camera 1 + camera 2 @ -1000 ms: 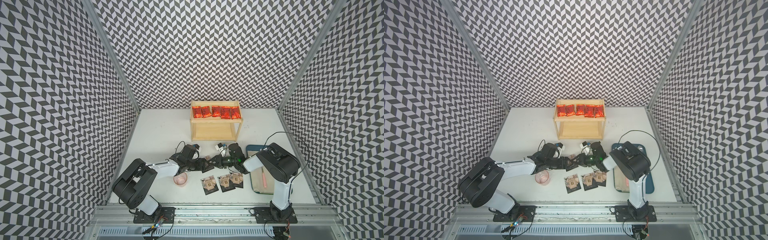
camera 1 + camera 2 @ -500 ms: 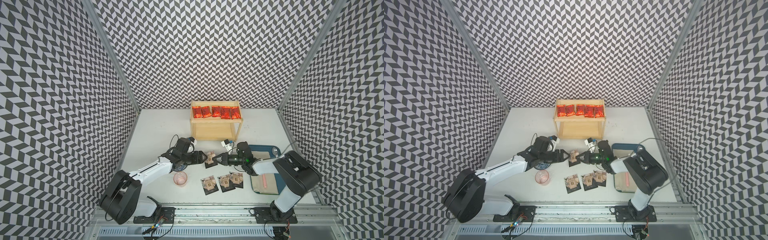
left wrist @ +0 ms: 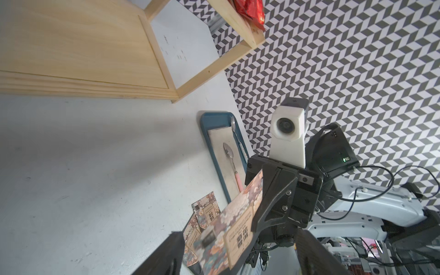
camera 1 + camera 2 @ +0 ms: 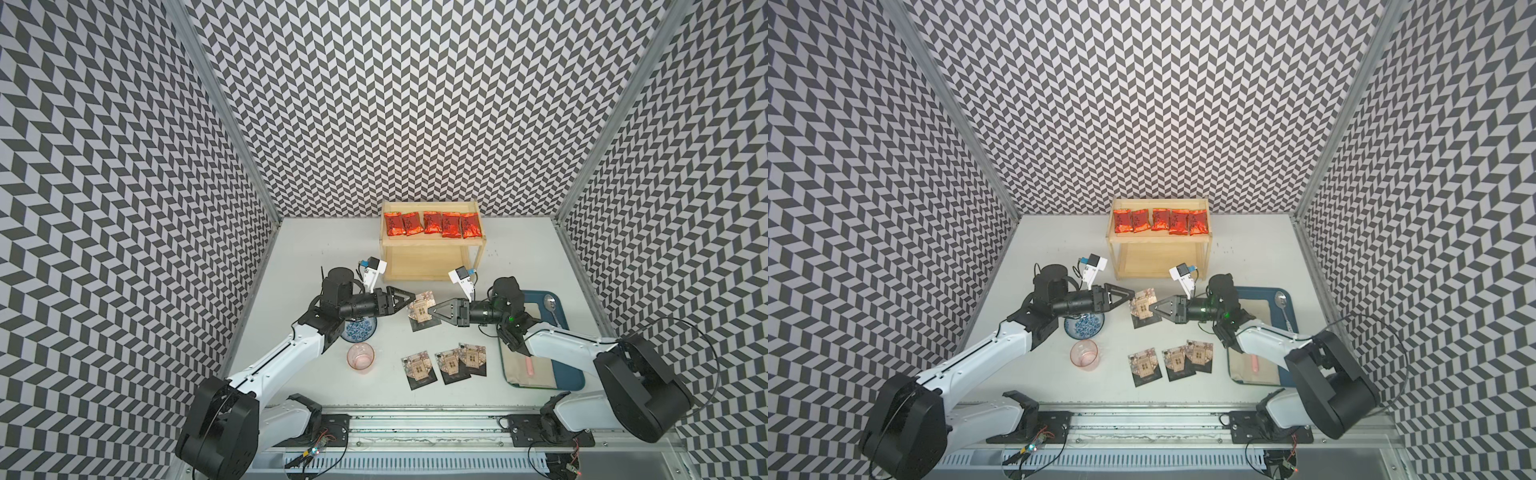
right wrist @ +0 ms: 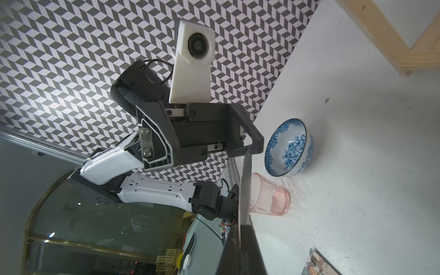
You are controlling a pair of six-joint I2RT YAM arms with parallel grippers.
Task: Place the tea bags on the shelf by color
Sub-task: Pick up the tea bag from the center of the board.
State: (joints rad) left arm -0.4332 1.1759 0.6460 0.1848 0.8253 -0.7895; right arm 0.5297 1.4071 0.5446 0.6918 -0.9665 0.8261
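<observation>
The right claw (image 4: 431, 312) pinches one edge of a black bag (image 4: 419, 308), holding it above the counter (image 4: 324, 257) in front of the shelf (image 4: 430, 243). Facing it, the left claw (image 4: 409, 298) stands wide, its jaws straddling the bag's opposite edge without clamping; whether a finger touches the packet cannot be told. Three more black bags (image 4: 451, 366) lie flat side by side on the counter, nearer the robot's base. Left of them stand a pink cup (image 4: 360, 358) and, partly under the left arm, a blue bowl (image 4: 361, 332). Beneath the right arm sits a blue tray (image 4: 575, 376) carrying a cloth (image 4: 517, 372) and a spoon (image 4: 550, 305). Five red bags (image 4: 432, 223) line the shelf's top board
</observation>
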